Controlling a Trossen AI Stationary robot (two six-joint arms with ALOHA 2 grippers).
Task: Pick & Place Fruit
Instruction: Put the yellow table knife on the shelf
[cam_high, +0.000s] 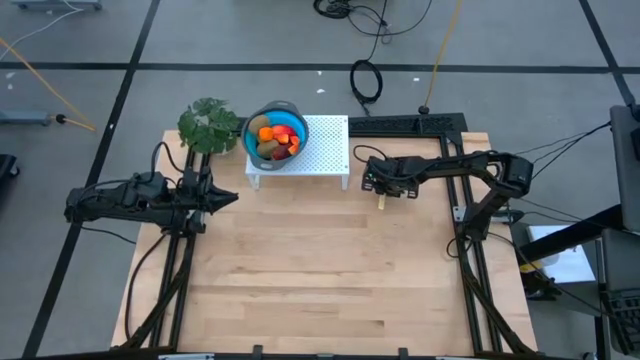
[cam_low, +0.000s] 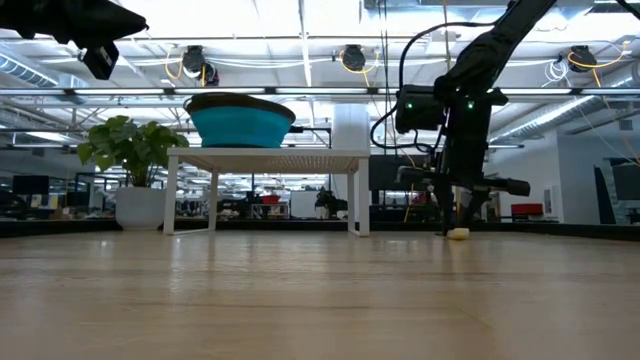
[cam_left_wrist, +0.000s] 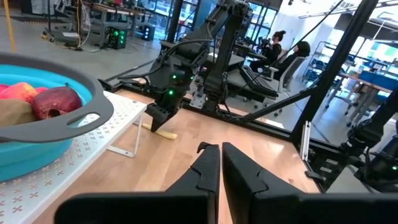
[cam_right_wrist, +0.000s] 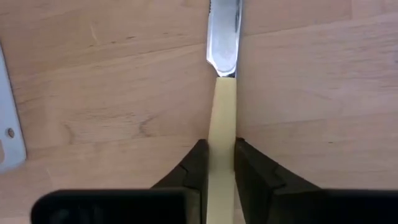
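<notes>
Blue bowl (cam_high: 250, 135) already holds the fruit (cam_high: 276, 140); my right gripper (cam_right_wrist: 217, 163) pinches the knife (cam_right_wrist: 222, 93), left gripper (cam_left_wrist: 219, 163) pressed together.

Most of the table (cam_high: 300, 280) lies bare in front. At the back the plant (cam_high: 208, 125), the bowl (cam_high: 276, 133) on its white stand (cam_high: 325, 150), and the right gripper (cam_high: 382, 189), clamped on the knife (cam_right_wrist: 222, 124) beside the stand, crowd the way.
</notes>
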